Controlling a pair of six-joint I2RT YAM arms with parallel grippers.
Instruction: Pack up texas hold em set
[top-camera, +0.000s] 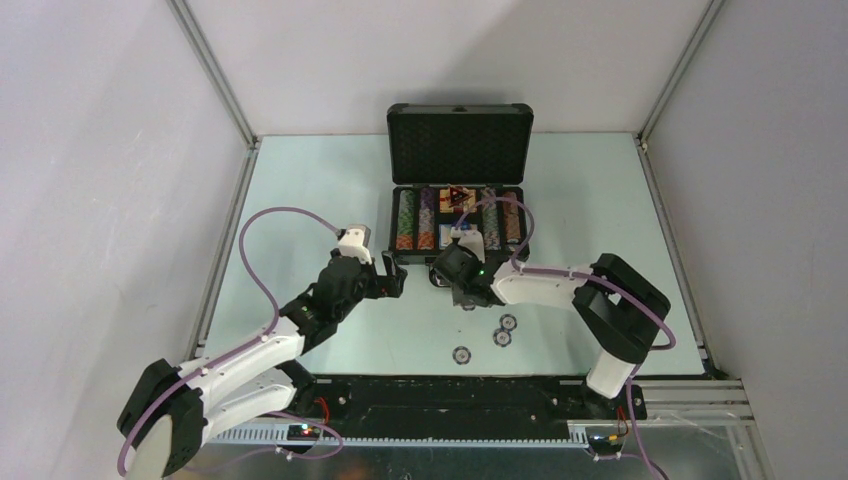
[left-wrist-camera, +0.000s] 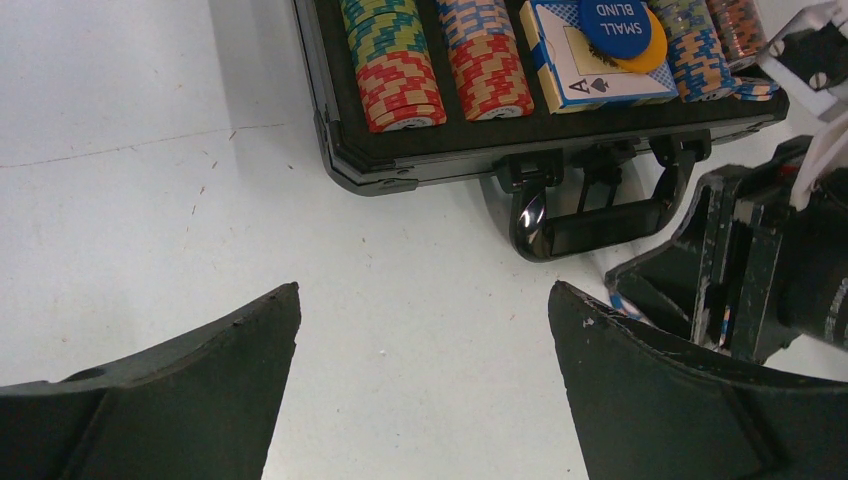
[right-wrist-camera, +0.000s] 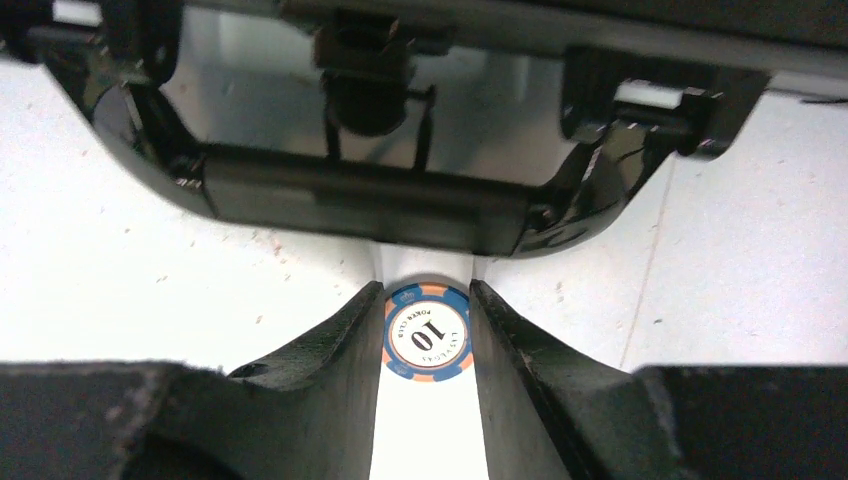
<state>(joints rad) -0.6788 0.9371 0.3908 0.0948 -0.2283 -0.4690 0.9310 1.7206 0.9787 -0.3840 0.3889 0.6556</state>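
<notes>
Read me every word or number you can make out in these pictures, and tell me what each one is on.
"SMALL BLIND": blue button in the case.
"A" with a spade: card box under that button.
"10": chip in the right gripper; its small ring of letters looks like "POKER CLUB", the rest unclear.
Loose chips on the table: too small to read.

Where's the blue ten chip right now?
In the right wrist view, the chip is pinched in the right tool, centre frame, just short of the case handle.
</notes>
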